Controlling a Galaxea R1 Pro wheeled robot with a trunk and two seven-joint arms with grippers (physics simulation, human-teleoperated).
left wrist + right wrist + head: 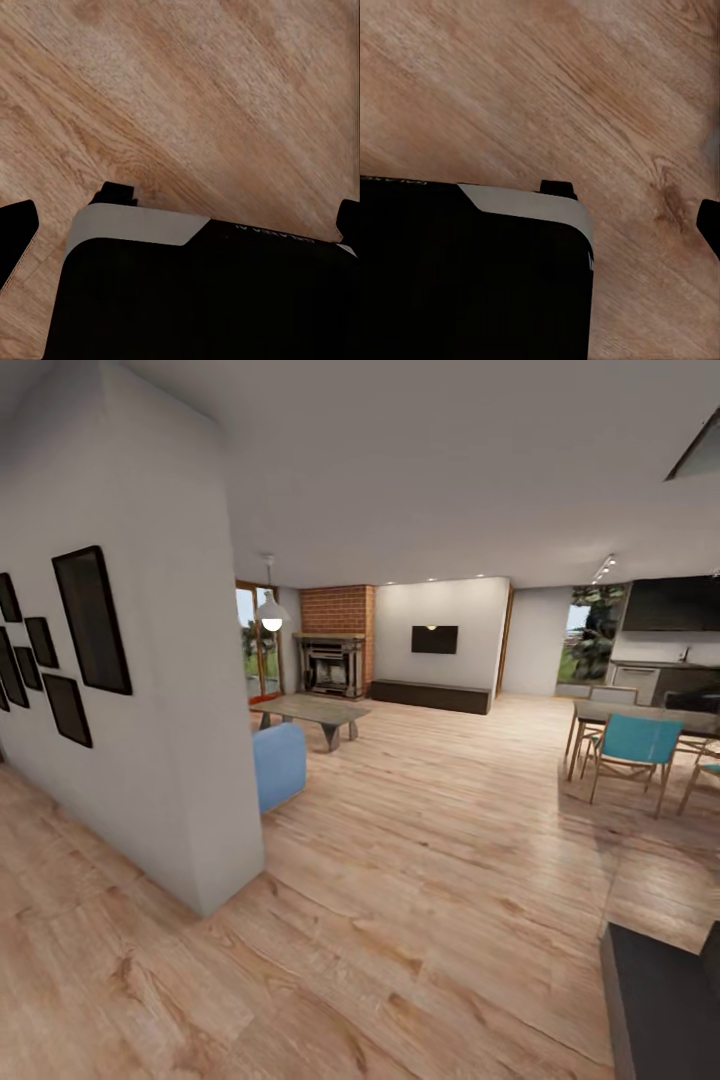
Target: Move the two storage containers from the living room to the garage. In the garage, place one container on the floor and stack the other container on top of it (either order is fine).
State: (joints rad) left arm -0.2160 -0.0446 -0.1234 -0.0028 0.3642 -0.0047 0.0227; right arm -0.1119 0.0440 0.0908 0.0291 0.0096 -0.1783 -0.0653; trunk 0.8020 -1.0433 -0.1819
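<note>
The left gripper is seen by its wrist camera as two black fingertips at the picture's opposite edges, so its jaws are held wide apart with nothing between them. Between and behind them lies the robot's black base with a pale grey band, and past it light wood planks. Of the right gripper, one black fingertip is seen at the edge of its wrist view; the other is not seen, so it cannot be told whether those jaws are apart or together. Beside it the black base with its grey band is seen again, over the same planks. Farther out, in the head view, the living room is laid open: a white wall corner hung with dark frames, a blue sofa end just behind it, then a low table, a brick fireplace and a wall screen. On the other side a dining table with teal chairs is set well apart. The containers cannot be made out anywhere.
</note>
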